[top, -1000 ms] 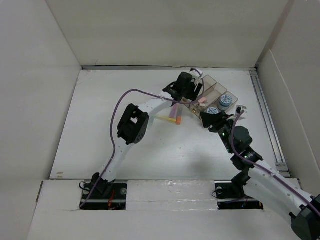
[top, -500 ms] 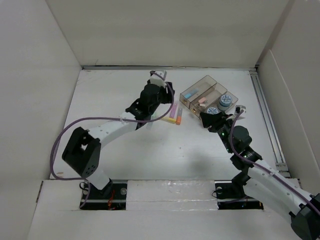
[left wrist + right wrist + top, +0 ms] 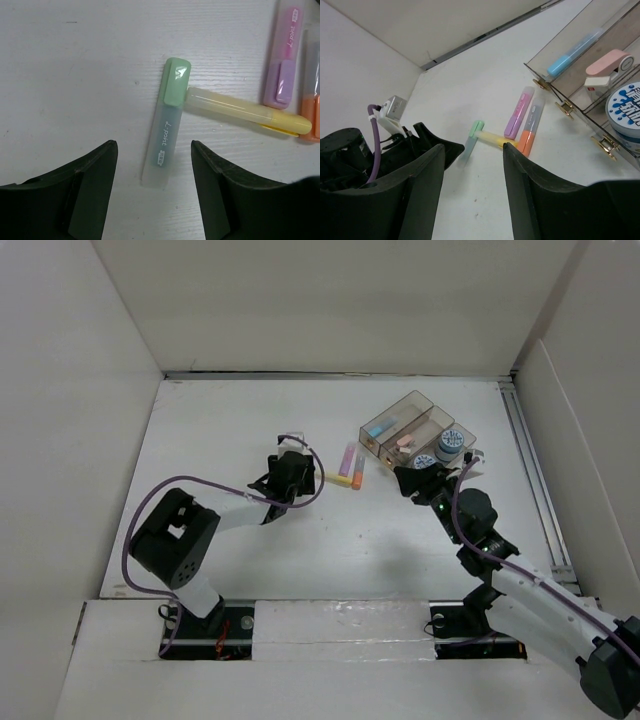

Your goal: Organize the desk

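Desk: left gripper open over green highlighter; right gripper open.
Risk: closing jaws could nudge the touching yellow highlighter.

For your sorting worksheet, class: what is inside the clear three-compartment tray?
A blue highlighter in one compartment, a pink correction-tape dispenser in the next, two round blue-and-white tubs in the third. The right gripper hides that compartment's near end from above.

The white worktop holds a green marker, a yellow marker, a pink marker and an orange marker. A clear tray sits at two o'clock from them.
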Tool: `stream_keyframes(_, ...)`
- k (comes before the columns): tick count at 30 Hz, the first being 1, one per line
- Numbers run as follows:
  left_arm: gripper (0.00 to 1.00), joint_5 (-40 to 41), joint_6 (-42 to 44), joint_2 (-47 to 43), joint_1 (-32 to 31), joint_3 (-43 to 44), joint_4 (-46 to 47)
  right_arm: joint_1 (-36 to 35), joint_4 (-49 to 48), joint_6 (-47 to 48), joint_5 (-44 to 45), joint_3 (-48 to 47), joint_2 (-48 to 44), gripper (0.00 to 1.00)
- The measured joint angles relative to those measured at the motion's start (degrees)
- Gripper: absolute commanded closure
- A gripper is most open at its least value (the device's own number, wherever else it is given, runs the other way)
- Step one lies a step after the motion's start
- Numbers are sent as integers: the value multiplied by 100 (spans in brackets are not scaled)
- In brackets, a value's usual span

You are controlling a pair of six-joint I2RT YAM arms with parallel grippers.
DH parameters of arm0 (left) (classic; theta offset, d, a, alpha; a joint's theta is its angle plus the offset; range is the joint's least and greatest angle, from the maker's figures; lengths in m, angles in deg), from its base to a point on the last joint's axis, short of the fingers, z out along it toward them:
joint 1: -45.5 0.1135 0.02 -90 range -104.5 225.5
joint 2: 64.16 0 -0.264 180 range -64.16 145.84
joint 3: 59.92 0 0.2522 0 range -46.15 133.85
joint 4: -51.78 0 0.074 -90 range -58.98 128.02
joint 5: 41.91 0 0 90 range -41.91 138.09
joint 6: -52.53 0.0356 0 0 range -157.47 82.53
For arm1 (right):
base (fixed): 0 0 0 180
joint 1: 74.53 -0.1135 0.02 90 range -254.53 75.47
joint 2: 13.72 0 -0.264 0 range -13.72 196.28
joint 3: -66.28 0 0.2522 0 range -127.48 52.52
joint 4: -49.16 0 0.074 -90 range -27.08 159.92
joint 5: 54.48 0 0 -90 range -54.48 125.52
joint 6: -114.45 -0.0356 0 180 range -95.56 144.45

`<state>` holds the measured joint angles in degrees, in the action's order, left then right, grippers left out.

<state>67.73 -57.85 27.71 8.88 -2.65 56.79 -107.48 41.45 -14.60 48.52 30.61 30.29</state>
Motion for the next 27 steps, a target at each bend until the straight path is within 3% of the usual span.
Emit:
stream_keyframes(9,61,162,96,662,-57,146,103,0,-4,0,-39,0,63,45)
stream_keyframes(14,100,411,146,981,-273,533,9,0,-4,0,-74,0,63,45)
stream_keyframes(21,100,680,24,907,-345,603,-308,0,-4,-4,-83,0,66,45)
stream_keyframes(27,100,656,-31,42,-341,632,-577,0,-7,-28,-83,0,72,45)
